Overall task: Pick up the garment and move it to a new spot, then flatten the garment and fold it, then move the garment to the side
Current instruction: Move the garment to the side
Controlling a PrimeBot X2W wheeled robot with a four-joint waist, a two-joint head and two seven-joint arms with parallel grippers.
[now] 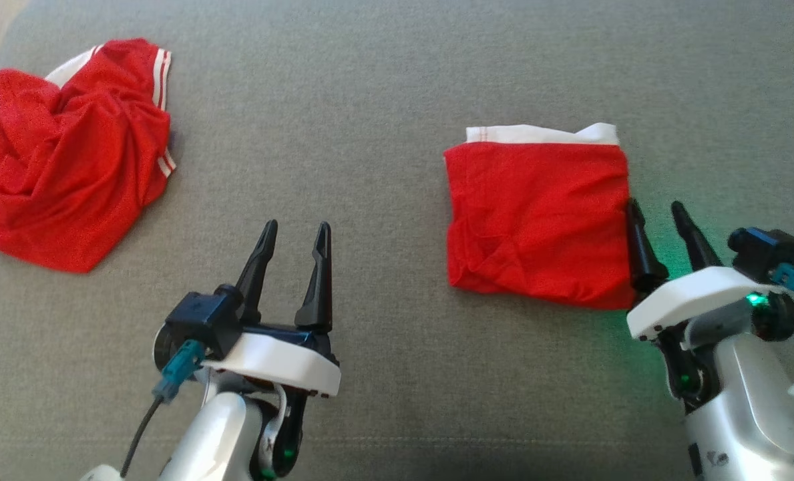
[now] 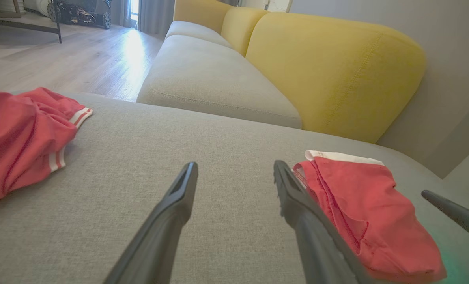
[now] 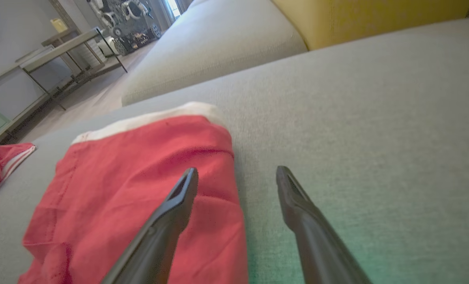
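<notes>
A red garment with a white band lies folded into a square on the grey cushion, right of centre. It also shows in both wrist views, folded garment. My right gripper stands open at its right edge, its left finger over the cloth's border and nothing between the fingers. My left gripper is open and empty over bare cushion, left of the folded garment. A second red garment with white stripes lies crumpled at the far left.
The grey cushion's left edge drops to a wooden floor. Behind it run another grey seat and yellow backrests. A metal-legged table stands far off. One finger of the right gripper enters the left wrist view.
</notes>
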